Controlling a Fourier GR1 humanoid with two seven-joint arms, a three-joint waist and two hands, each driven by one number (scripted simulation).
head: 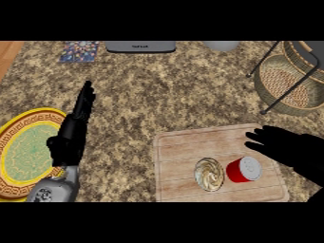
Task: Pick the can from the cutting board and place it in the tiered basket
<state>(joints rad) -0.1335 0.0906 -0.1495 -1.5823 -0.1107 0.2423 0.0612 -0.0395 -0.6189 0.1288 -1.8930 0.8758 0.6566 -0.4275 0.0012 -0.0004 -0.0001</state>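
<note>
Right hand (290,147) hangs over the board's (185,154) three o'clock edge, fingers straight and released, probably just clear of the red can (243,169) on the board at its eight o'clock. I can't read the can's label. Left hand (77,124) rests open at nine o'clock.

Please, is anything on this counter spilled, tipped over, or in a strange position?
Nothing stands out. The can seems to stand upright on the cutting board, beside a round patterned object. The plate lies flat, and the tiered basket looks undisturbed.
</note>
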